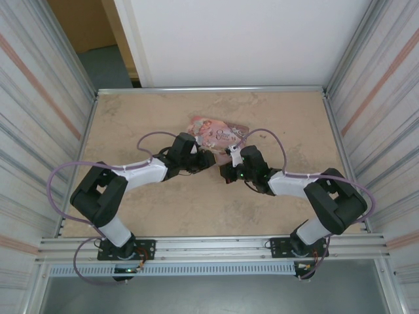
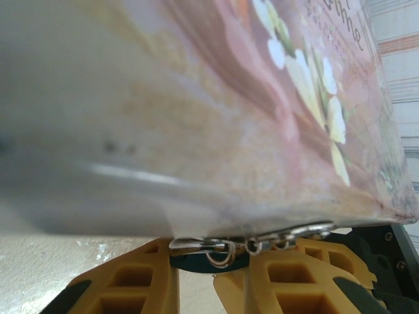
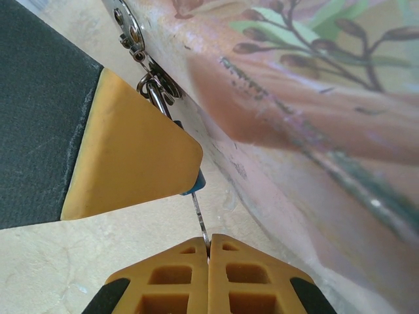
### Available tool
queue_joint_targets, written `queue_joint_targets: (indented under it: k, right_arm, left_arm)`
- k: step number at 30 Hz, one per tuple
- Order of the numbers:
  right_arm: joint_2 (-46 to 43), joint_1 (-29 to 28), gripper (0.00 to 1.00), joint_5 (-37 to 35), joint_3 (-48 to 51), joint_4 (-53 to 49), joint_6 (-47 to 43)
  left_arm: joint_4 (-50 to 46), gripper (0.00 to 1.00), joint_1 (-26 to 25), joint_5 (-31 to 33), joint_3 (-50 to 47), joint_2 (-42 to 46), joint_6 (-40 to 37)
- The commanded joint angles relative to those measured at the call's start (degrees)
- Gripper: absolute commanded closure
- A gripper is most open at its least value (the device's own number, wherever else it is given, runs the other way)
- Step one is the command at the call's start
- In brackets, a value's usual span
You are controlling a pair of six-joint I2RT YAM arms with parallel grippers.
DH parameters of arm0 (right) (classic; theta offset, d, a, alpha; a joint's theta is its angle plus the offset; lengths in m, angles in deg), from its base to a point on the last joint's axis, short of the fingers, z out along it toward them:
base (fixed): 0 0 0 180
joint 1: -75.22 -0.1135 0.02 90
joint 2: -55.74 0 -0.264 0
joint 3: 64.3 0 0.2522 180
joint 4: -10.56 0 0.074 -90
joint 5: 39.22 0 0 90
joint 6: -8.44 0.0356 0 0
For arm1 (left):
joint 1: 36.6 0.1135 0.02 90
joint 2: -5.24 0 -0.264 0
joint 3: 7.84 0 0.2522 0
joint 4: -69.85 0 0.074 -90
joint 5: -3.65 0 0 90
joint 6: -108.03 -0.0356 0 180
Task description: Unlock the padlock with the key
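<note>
My left claw (image 2: pixel 213 269) is clamped on the small blue-teal padlock (image 2: pixel 196 261). Its yellow fingers (image 2: pixel 137 284) press the body from either side, just above the beige stone-look worktop (image 2: pixel 59 261). The padlock's thin silver shackle (image 2: pixel 222 254) loops up through the silver metal hasp (image 2: pixel 288 233) on the lower edge of the pink flower-printed tin box (image 2: pixel 229 111), so the lock hangs right at the tin's rim.

My right claw (image 3: pixel 208 252) is pinched tight on the slim silver key (image 3: pixel 200 219). From that wrist I see the key's shaft run straight up from my closed fingertips to a sliver of the blue body. That sliver peeks out from behind one of my left claw's fingers. I cannot tell whether the blade is seated in the keyway, because the finger hides the spot.

From the overhead camera, my two claws meet nose to nose at the near edge of the tin. The tin lies around the middle of the worktop, with my left arm reaching in from the left and my right from the right.
</note>
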Motion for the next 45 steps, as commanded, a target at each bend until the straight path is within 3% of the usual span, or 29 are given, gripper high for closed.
queue_joint_targets:
  k: [1, 23, 45]
  right_arm:
    - [-0.11, -1.21, 1.00, 2.92, -4.08, 13.24, 0.55]
    - [0.72, -1.06, 1.00, 6.86, -5.23, 16.89, 5.99]
    - [-0.81, -0.97, 1.00, 5.24, -2.81, 14.77, 2.44]
  left_arm:
    - [0.60, 0.95, -2.12, -7.23, 1.00, 1.73, 1.97]
    - [1.50, 0.95, -2.65, -5.76, 0.44, 0.73, 1.72]
    - [3.88, 0.95, -2.76, -5.89, -0.33, 0.89, 4.43]
